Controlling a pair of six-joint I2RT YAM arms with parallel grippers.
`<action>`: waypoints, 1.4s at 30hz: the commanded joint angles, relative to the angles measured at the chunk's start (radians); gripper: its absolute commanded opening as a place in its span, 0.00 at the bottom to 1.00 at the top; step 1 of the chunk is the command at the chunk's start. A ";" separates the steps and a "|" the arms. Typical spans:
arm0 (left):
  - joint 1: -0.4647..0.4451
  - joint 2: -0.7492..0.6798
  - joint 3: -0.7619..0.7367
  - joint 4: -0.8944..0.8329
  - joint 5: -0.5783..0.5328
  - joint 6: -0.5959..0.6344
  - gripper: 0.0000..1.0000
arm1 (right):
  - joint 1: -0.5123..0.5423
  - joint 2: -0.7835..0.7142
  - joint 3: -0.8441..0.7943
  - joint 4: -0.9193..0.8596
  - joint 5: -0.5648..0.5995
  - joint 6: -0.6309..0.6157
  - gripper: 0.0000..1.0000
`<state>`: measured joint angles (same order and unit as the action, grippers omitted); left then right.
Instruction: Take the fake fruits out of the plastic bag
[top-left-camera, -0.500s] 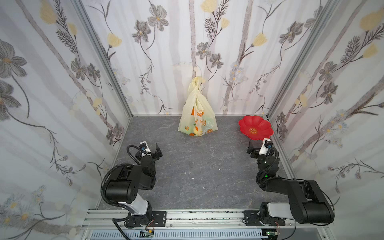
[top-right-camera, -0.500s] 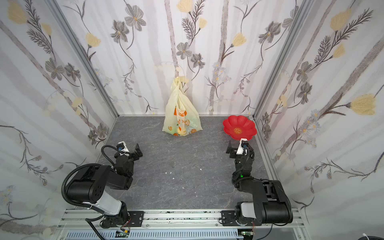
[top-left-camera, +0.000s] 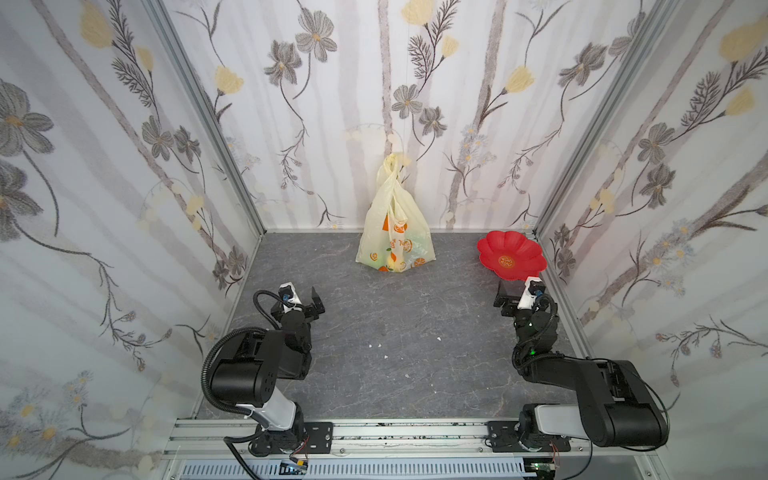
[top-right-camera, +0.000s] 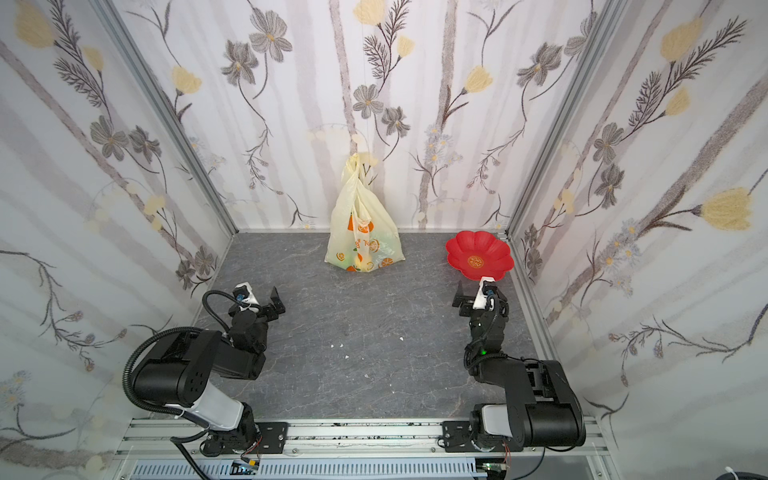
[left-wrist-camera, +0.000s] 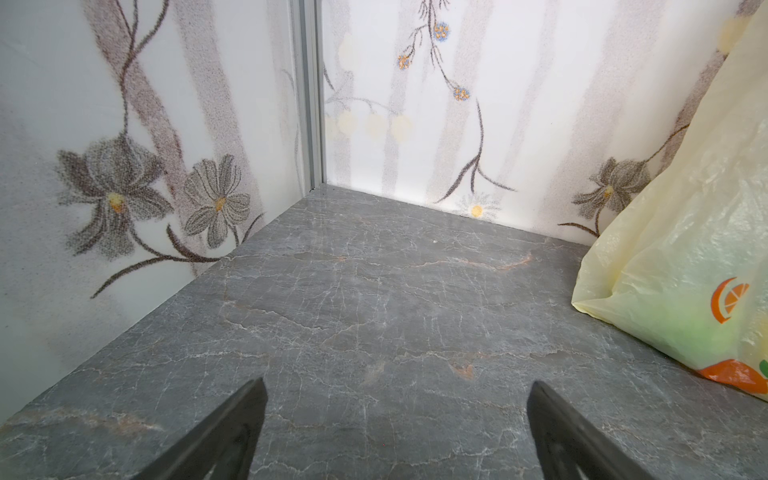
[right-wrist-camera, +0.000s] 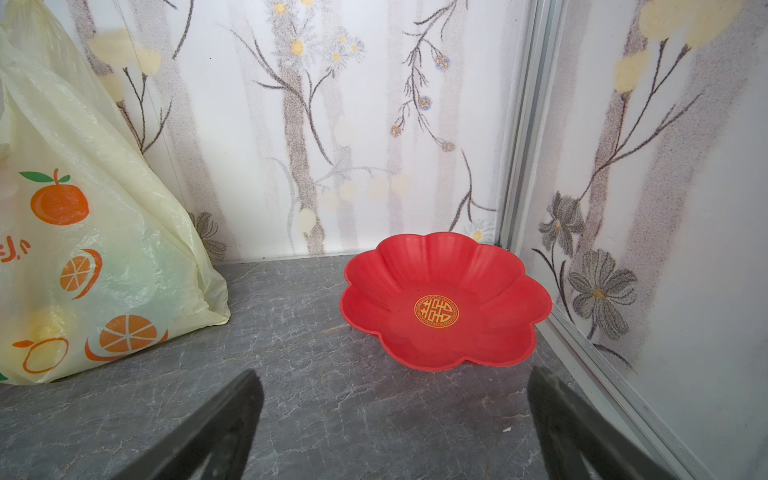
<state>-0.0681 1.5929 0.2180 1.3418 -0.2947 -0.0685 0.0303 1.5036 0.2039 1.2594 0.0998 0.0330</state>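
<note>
We find the bag (top-left-camera: 395, 241) standing upright, ahead of and between our fingers, the left gripper (top-left-camera: 304, 296) and right gripper (top-left-camera: 519, 291) both spread wide and empty, left looking slightly nearer, the fruits (left-wrist-camera: 690, 332) dim lumps in its base.

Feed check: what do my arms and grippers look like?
The left arm and right arm are black, each with a white segment near the base. A ribbed black cable loops off the left arm; green lights glow on the right arm. The left gripper and right gripper have dark, tapering fingers.
</note>
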 joint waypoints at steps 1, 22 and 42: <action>0.001 0.000 0.006 0.040 0.001 -0.004 1.00 | -0.001 0.004 0.004 0.036 -0.015 -0.010 1.00; -0.128 -0.372 0.002 -0.260 -0.092 0.045 1.00 | 0.034 -0.243 -0.051 -0.087 -0.039 -0.047 1.00; -0.077 -0.474 0.338 -0.884 0.324 -0.598 1.00 | -0.012 -0.728 0.218 -1.017 -0.104 0.485 1.00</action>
<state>-0.1379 1.0859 0.4992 0.4145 -0.0742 -0.6193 0.0193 0.7971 0.4534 0.2409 0.0856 0.4721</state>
